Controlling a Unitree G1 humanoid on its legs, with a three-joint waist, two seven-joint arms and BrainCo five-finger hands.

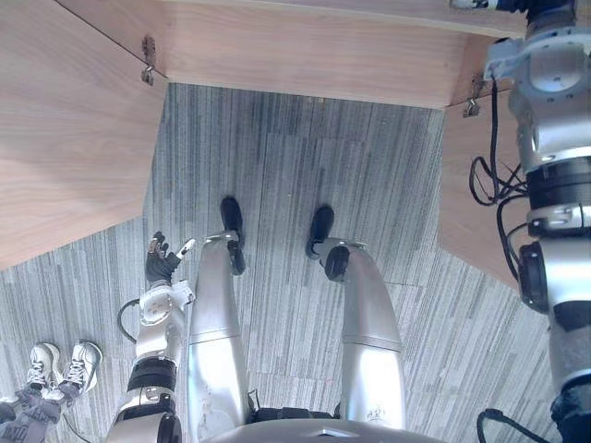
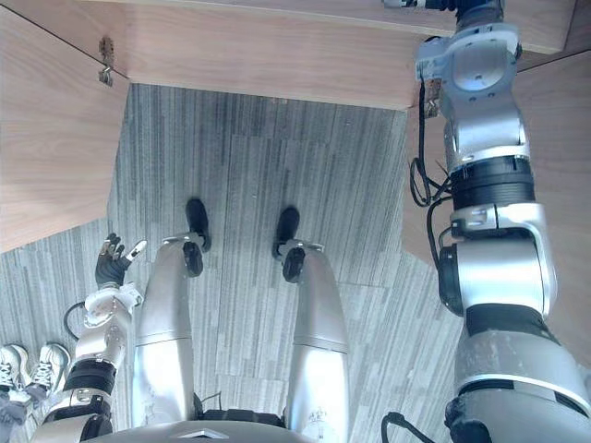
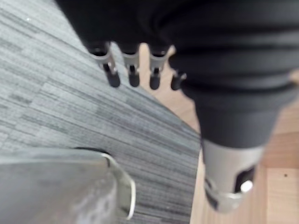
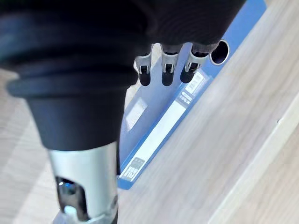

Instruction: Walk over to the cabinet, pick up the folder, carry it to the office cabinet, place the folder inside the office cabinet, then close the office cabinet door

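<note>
One folder (image 4: 161, 100), two doors (image 1: 65, 138), two shoes (image 1: 83, 362)

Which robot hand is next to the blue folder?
The right hand: it reaches over the blue folder on the light wooden surface. The left hand hangs low above the grey carpet.

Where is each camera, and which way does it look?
Left eye: on the head, looking down at carpet and cabinet; left hand low, right arm raised.
Right eye: beside it, same scene, same hand and arm.
Left wrist: on that wrist, looking past its fingers at carpet.
Right wrist: on that wrist, looking past the right hand down at the folder on wood.
Shared: eyes and left wrist all see carpet.
</note>
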